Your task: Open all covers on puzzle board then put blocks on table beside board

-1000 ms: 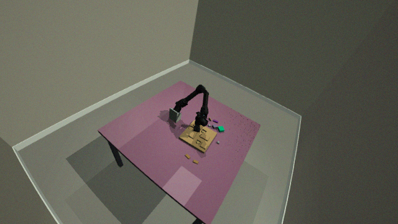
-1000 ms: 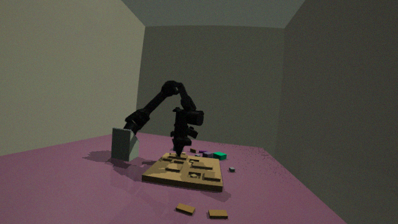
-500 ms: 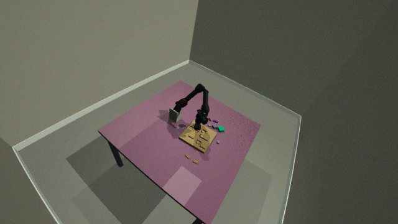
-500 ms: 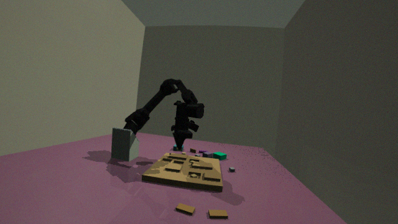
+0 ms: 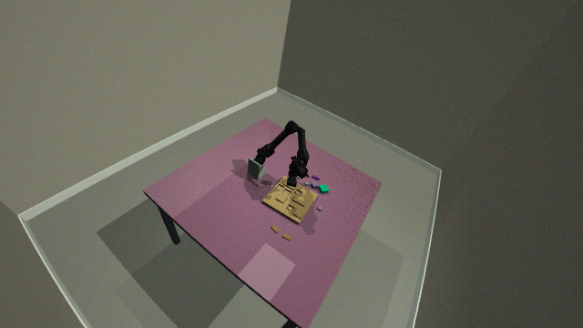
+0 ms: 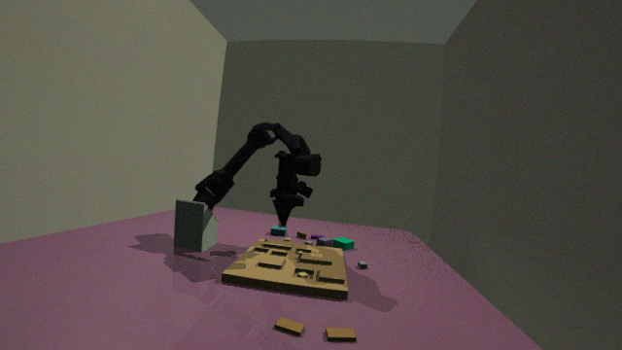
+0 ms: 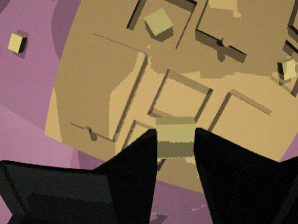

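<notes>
Nearest in the exterior view, two flat tan pieces [image 5: 281, 233] [image 6: 316, 330] are seen lying apart on the pink counter [image 5: 214, 182] [image 6: 121, 292] [image 7: 22, 90]. Behind them the puzzle board [image 5: 273, 200] [image 6: 243, 272] [image 7: 75, 95] is laid flat, and pale yellow blocks [image 5: 291, 208] [image 6: 302, 274] [image 7: 159, 22] are still to be lifted from its wells. To its right, a small grey cube [image 5: 320, 209] [image 6: 362, 264] is set on the counter. Above the far part of the board, the claw [image 5: 291, 182] [image 6: 283, 225] [image 7: 174, 136] is pointed downward, closed on a pale block [image 7: 175, 134] (held squarely between the fingertips). Farther back, a green block [image 5: 323, 189] [image 6: 343, 243], a lavender block [image 5: 314, 185] [image 6: 325, 241], a thin purple piece [image 5: 315, 178] [image 6: 317, 237] and a blue block [image 6: 278, 230] are scattered beyond the board.
</notes>
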